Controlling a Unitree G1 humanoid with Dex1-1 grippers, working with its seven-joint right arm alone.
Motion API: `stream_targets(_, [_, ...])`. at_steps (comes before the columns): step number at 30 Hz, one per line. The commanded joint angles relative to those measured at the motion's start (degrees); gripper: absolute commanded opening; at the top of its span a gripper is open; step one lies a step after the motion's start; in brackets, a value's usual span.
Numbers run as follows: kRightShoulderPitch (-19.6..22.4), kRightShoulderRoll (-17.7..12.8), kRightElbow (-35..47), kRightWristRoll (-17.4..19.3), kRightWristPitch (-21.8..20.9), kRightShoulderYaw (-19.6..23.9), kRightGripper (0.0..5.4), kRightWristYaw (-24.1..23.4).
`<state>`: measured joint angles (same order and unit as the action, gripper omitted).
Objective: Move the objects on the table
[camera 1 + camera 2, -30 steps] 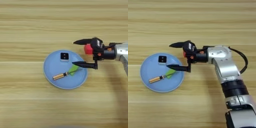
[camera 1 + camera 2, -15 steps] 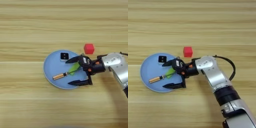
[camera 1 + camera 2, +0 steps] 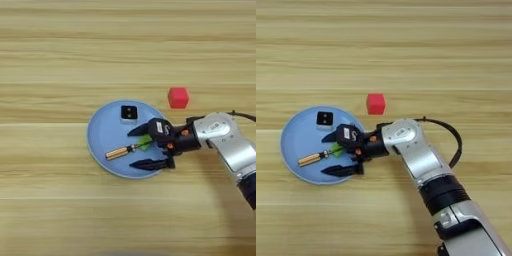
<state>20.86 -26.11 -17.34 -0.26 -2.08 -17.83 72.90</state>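
The table is filling the whole frame, its grain running side to side. Left of centre, the blue plate is lying flat on it. The silver forearm is reaching in from the right edge, and the right gripper is now hanging over the plate's right half with its two black fingers spread wide and nothing gripped between them yet, one above and one below the tool's dark end.

A second ago the gripper was up by the red cube; since then it has swung down and left onto the plate, leaving the cube resting alone on the wood, upper right of the plate and well apart from it. That suggests the cube is set down and the tool is the next target.

The wooden-handled tool is lying slantwise on the plate, a green piece at its blade end. A small black square is sitting near the plate's upper rim.
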Motion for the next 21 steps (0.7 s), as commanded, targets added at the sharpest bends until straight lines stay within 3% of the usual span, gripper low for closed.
stream_targets(1, [4.0, -0.75, 1.15, 0.23, -2.07, 1.16, 3.41, -1.98])
stream_targets(17, [4.06, -0.16, 1.37, 1.05, -1.7, 1.5, 0.96, -1.64])
stream_targets(21, [4.08, -0.14, 1.6, 1.29, -1.5, 1.58, 0.74, -1.56])
